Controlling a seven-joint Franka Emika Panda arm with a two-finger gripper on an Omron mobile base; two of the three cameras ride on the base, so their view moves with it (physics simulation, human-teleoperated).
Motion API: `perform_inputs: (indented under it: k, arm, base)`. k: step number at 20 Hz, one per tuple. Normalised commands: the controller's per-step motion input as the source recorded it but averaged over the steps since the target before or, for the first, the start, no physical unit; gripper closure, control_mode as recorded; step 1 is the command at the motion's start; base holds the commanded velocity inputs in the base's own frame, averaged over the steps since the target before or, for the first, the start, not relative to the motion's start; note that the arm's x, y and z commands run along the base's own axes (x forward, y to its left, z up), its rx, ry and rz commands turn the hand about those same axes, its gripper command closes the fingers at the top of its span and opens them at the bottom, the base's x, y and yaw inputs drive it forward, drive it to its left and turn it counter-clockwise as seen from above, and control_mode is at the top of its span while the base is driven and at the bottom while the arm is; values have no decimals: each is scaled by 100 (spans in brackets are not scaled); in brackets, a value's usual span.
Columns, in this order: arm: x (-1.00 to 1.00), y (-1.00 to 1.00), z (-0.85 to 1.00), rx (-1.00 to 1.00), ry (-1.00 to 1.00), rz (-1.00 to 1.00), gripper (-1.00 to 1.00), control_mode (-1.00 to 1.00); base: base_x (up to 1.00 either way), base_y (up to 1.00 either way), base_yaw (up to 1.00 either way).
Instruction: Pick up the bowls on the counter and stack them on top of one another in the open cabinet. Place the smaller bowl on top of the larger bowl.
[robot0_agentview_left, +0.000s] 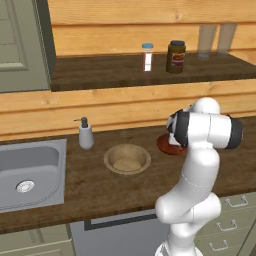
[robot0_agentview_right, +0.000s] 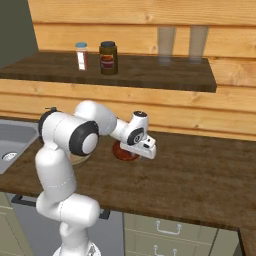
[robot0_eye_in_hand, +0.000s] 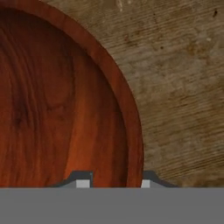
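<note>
The smaller bowl, reddish-brown and shallow, rests on the dark wood counter. My gripper points down at its right rim, one fingertip inside the bowl and one outside, closed in on the rim. From the base views the hand sits low over this bowl, the arm hiding much of it. The larger bowl, tan and deep, stands to its left on the counter; the arm covers most of it from the right side. The open cabinet's dark shelf runs above.
On the shelf stand a spice bottle, a dark jar and two clear glasses. A soap dispenser stands by the steel sink at the left. A grey-green cabinet door hangs at the upper left.
</note>
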Motion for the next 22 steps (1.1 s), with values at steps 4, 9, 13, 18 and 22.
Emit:
perform_inputs:
  k: [4, 9, 13, 18, 22]
  arm:
    - [-55, 0, 18, 0, 0, -3, 100, -100]
    - [-63, 0, 24, 2, -6, 0, 100, -100]
    - [-41, 0, 40, 6, -9, -2, 100, -100]
    - [-26, 0, 50, 11, -12, -13, 100, -100]
    - [-18, 9, 54, 10, -17, -12, 100, -100]
  base:
    - [0, 0, 0]
    - [0, 0, 0]
    - [0, 0, 0]
    - [0, 0, 0]
    - [0, 0, 0]
